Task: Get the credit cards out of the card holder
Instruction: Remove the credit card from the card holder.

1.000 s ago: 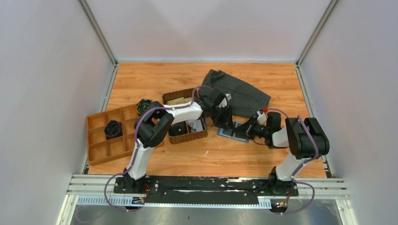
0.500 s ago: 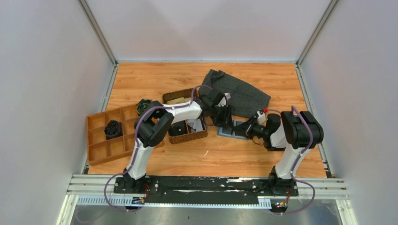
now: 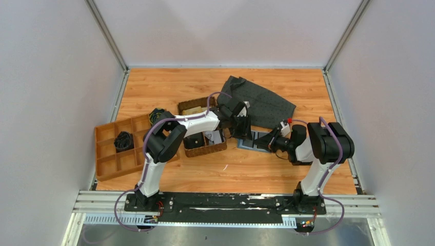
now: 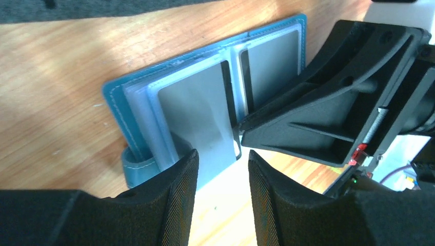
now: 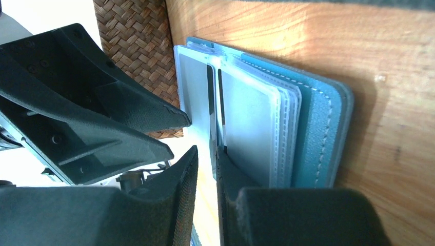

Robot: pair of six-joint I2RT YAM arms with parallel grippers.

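- A robotics lab test cell, built around a wooden table.
- Plain white wall panels stand on three sides of the table, held in bare aluminium posts.
- An aluminium rail and a black mounting plate run along the table's near edge.
- Two robot arms are bolted there, trailing purple cables.

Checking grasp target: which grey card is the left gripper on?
The card by the holder strap; its edge sits inside the open left gripper. The other card lies beyond.
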